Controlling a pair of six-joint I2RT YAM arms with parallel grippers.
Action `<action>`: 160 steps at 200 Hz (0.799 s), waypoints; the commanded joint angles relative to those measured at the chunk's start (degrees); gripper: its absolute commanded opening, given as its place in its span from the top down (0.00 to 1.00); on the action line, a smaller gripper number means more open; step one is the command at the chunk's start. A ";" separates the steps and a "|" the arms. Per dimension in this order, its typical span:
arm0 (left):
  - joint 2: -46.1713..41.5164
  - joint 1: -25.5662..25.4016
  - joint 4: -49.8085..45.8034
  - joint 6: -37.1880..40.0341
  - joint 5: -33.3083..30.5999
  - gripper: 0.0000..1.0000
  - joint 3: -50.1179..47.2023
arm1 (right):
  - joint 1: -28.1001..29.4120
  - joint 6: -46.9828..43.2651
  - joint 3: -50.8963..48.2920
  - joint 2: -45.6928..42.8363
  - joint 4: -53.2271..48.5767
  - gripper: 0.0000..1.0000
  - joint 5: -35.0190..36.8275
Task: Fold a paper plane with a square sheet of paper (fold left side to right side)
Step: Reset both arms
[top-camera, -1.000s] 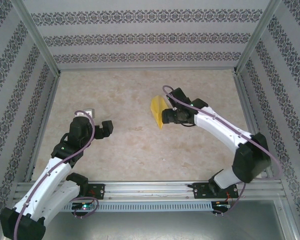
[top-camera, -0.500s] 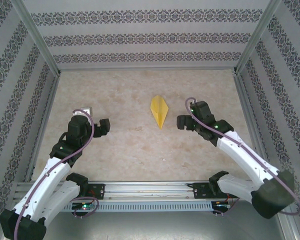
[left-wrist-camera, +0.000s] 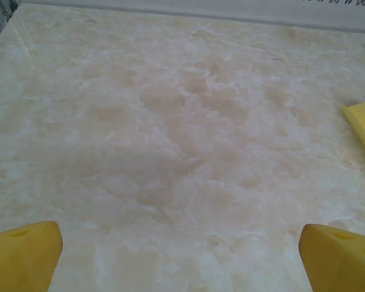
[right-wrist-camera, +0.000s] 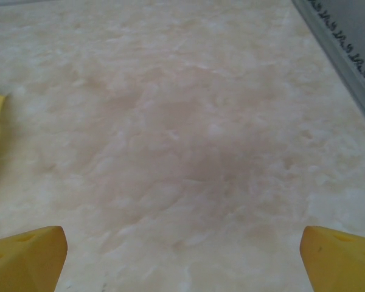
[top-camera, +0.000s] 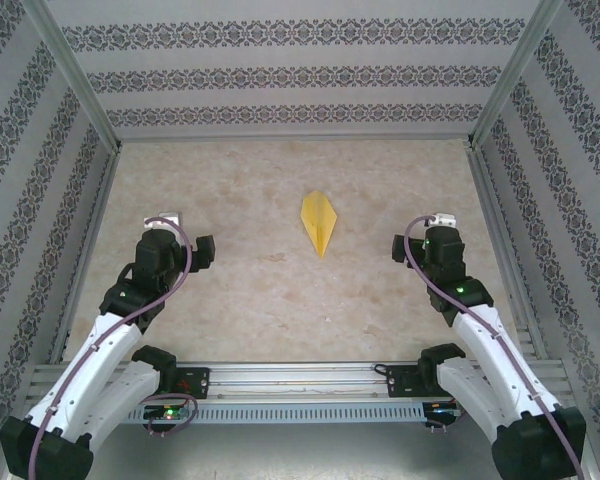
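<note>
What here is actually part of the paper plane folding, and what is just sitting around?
Part of the job:
- paper plane, a folded yellow dart lying flat, held by nothing
- left gripper, open
- right gripper, open

Just surroundings:
- marbled table
- patterned walls
- metal rail at the near edge

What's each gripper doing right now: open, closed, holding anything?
Left gripper: open, holding nothing.
Right gripper: open, holding nothing; the paper plane lies free on the table.
</note>
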 commanded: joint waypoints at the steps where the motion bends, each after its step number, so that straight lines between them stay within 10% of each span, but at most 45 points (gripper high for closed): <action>1: 0.28 0.88 3.09 2.41 -1.80 0.00 -0.39 | -2.18 -1.87 -3.72 -0.58 7.24 0.02 -0.31; 160: 3.75 4.09 8.29 4.66 -2.51 0.00 -3.64 | -7.41 -7.49 -14.59 19.47 49.54 0.02 -6.92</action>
